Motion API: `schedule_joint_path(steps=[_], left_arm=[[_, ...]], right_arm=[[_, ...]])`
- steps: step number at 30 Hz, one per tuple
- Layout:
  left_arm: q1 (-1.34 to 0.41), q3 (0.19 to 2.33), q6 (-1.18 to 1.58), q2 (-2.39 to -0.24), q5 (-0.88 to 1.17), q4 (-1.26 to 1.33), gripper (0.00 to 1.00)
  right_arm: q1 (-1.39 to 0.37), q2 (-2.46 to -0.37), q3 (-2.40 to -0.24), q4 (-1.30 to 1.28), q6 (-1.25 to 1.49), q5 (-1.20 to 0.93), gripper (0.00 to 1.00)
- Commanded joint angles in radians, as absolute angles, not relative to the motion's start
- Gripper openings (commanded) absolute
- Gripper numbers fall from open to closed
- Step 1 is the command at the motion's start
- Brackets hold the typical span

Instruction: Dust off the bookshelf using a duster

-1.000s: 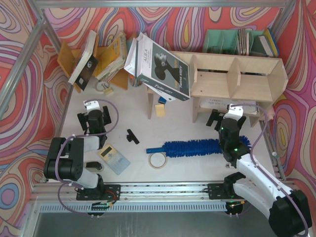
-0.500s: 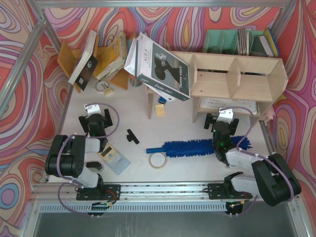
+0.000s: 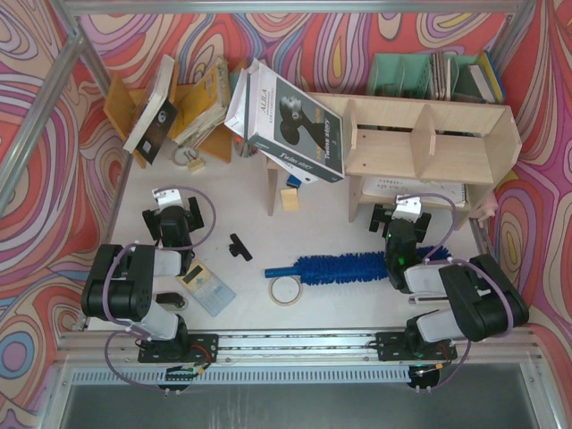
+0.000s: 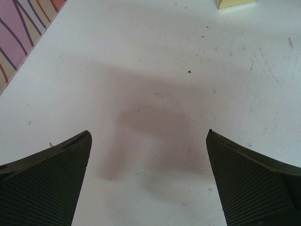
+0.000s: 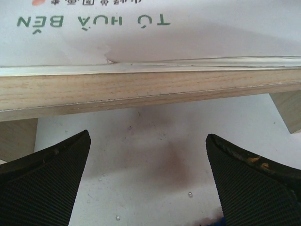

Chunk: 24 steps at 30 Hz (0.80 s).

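Note:
The bookshelf (image 3: 429, 134) of pale plywood stands at the back right. Its lower shelf edge (image 5: 150, 89) fills the right wrist view, with a white sheet printed in green lying on it. On the table in front lies the blue fluffy duster (image 3: 349, 265), its slim handle (image 3: 281, 270) pointing left. My right gripper (image 3: 391, 217) is open just beyond the duster's right end, facing the shelf, with nothing between its fingers (image 5: 148, 135). My left gripper (image 3: 170, 217) is open over bare table (image 4: 148, 134) at the left.
A large grey book (image 3: 290, 121) leans on the bookshelf's left end. An orange-yellow rack (image 3: 192, 107) stands back left, a teal organiser (image 3: 429, 76) behind the shelf. On the table lie a tape roll (image 3: 285, 290), calculator (image 3: 204, 284), black clip (image 3: 239, 246) and yellow block (image 3: 289, 198).
My right arm has folded back toward its base and its gripper has shifted slightly left in front of the shelf. The left gripper edged slightly. The duster has not moved.

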State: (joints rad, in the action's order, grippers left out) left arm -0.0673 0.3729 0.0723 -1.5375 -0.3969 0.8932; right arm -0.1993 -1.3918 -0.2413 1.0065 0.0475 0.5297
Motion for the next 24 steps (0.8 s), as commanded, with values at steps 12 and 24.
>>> schedule_joint_path(steps=[12,24], left_arm=[[-0.064,0.364,0.085,-1.537,-0.399,0.927,0.98],[-0.064,0.364,0.085,-1.537,-0.400,0.927,0.98]], right_arm=[[-0.132,-1.482,-0.268,1.156,-0.025,0.321,0.99],[-0.060,-1.588,-0.289,1.240,-0.005,0.155,0.99]])
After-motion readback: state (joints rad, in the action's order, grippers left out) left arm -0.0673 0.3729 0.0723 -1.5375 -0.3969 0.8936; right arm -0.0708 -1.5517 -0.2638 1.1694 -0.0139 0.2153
